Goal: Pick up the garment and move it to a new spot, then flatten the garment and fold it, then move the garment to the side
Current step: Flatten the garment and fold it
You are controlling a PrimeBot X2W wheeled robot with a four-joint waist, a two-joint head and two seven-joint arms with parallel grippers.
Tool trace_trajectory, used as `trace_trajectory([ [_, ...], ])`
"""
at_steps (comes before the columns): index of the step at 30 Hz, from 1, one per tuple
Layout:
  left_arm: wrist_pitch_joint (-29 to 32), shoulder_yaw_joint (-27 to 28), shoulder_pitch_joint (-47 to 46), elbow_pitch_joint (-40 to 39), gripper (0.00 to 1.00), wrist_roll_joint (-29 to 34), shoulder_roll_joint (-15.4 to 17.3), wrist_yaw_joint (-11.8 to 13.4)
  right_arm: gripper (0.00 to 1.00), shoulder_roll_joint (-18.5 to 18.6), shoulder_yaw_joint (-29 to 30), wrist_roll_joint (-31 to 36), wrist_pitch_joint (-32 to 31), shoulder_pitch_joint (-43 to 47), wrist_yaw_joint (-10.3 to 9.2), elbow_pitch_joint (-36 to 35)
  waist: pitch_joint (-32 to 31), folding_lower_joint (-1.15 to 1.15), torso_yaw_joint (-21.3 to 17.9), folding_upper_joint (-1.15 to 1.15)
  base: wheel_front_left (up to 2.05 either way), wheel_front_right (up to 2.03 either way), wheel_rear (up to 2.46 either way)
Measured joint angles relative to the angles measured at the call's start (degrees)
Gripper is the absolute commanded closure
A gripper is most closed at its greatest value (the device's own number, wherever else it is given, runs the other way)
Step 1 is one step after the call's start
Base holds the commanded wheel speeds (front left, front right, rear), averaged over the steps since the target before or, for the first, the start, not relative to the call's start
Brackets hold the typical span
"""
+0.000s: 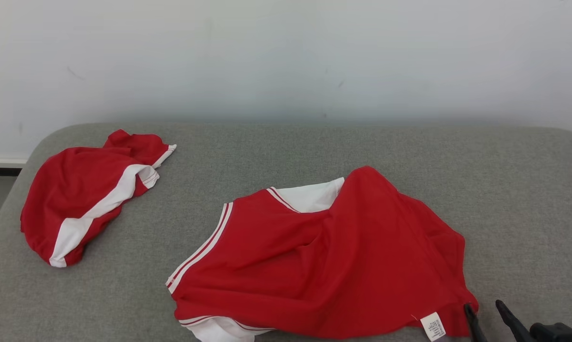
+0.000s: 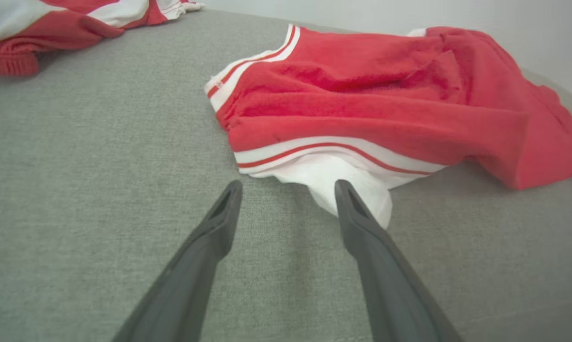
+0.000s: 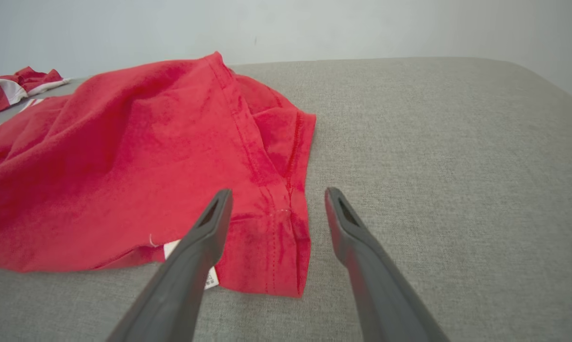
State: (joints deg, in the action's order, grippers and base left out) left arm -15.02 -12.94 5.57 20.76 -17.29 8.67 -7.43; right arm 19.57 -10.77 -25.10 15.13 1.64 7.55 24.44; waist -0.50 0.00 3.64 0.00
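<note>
Garment (image 1: 324,266) is a red tee with white striped trim, lying crumpled and half-turned on the grey padded surface (image 1: 409,152), from centre toward 5 o'clock in the head view, its near edge close to the surface's front edge. Both claws are spread wide and hold nothing. The right gripper (image 1: 482,305) sits at 5 o'clock just beside the hem corner (image 3: 286,247); in the right wrist view the fingers straddle that corner, 1 over the care label (image 1: 433,327). The left gripper (image 2: 288,186) points at the white sleeve (image 2: 314,175) poking out under the striped cuff at the garment's 7 o'clock end, 1 fingertip overlapping it in view; contact I can't tell. Handling guess: light, soft knit with no stiffness, so it'll drape, bunch and drag on the textured cover rather than slide. Pinch low at double-stitched edges, meaning hem corner on the right and cuff or sleeve seam on the left; 1 layer only, or the fold gets trapped. Room: open cover from 12 to 3 o'clock, well clear of everything. A 2nd red-and-white garment (image 1: 86,194) sits bunched at 9 to 10 o'clock, well apart, so keep swings off that side. The back edge meets the wall (image 1: 286,57) at 12 o'clock, and corners are rounded.
</note>
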Motion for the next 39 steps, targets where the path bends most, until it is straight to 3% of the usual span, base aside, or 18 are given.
trace_trajectory([
  [8,0.0,-7.8,-6.4,8.9,0.0,-7.3,1.8,-0.1,0.0,1.3,-6.6,-3.3,0.0,-6.3,0.0,9.3,1.9,0.0,0.4,0.0,0.0,0.0,0.0],
  [17,0.0,-10.9,-11.2,11.9,0.0,-11.8,1.6,-0.1,0.0,1.5,-11.0,-6.2,0.0,-11.0,0.0,14.1,3.6,0.01,0.0,0.0,0.0,0.0,0.0],
  [31,0.0,-11.3,-13.4,14.5,0.0,-13.6,0.6,-0.1,0.0,2.4,-9.3,-3.8,0.0,-11.0,0.0,9.5,4.0,0.0,-0.3,0.0,0.0,0.0,0.0],
  [39,0.0,-12.1,-14.0,15.8,0.0,-14.0,0.4,-0.1,0.0,2.0,-10.3,-3.8,0.0,-9.9,0.0,10.4,3.9,0.0,-0.4,0.0,0.0,0.0,0.0],
])
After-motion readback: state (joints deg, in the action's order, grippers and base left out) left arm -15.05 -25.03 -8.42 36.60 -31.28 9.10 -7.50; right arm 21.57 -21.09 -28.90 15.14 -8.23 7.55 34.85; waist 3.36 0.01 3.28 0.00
